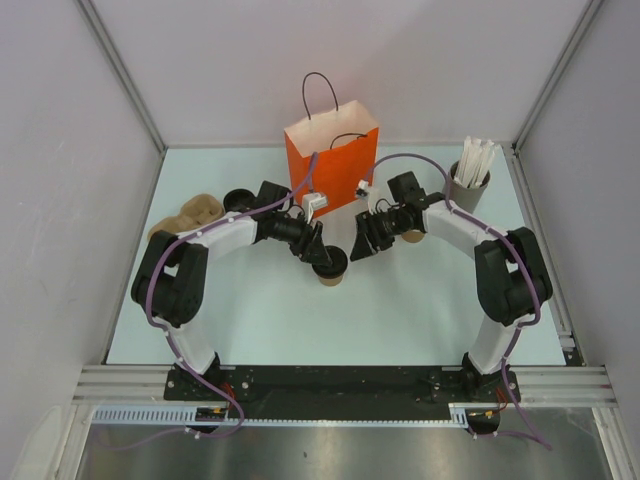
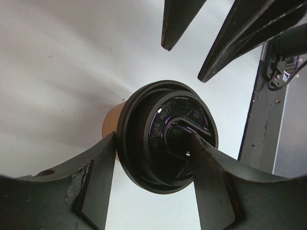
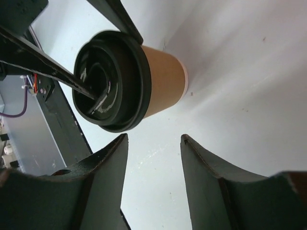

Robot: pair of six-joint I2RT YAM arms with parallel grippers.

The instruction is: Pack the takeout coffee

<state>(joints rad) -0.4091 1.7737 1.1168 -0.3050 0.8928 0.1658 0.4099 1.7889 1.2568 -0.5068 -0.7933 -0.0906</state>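
Observation:
The takeout coffee cup point(image 1: 329, 276), tan paper, stands upright mid-table with the black lid point(image 1: 330, 264) on it. My left gripper point(image 1: 320, 252) is over it and part shut on the lid. In the left wrist view one finger point(image 2: 98, 177) is against the lid's point(image 2: 158, 120) rim and the other finger point(image 2: 211, 182) rests on the lid's top; the tan cup wall point(image 2: 110, 125) shows behind. My right gripper point(image 1: 358, 246) is open and empty, just right of the cup. In the right wrist view the cup point(image 3: 165, 84) and lid point(image 3: 108, 81) lie beyond my right gripper point(image 3: 154, 139).
An orange paper bag point(image 1: 330, 152) with handles stands open at the back middle. A tan cup carrier lies at the left, with black lids point(image 1: 238, 200) beside it. A grey cylinder of white sticks point(image 1: 470, 178) stands at the back right.

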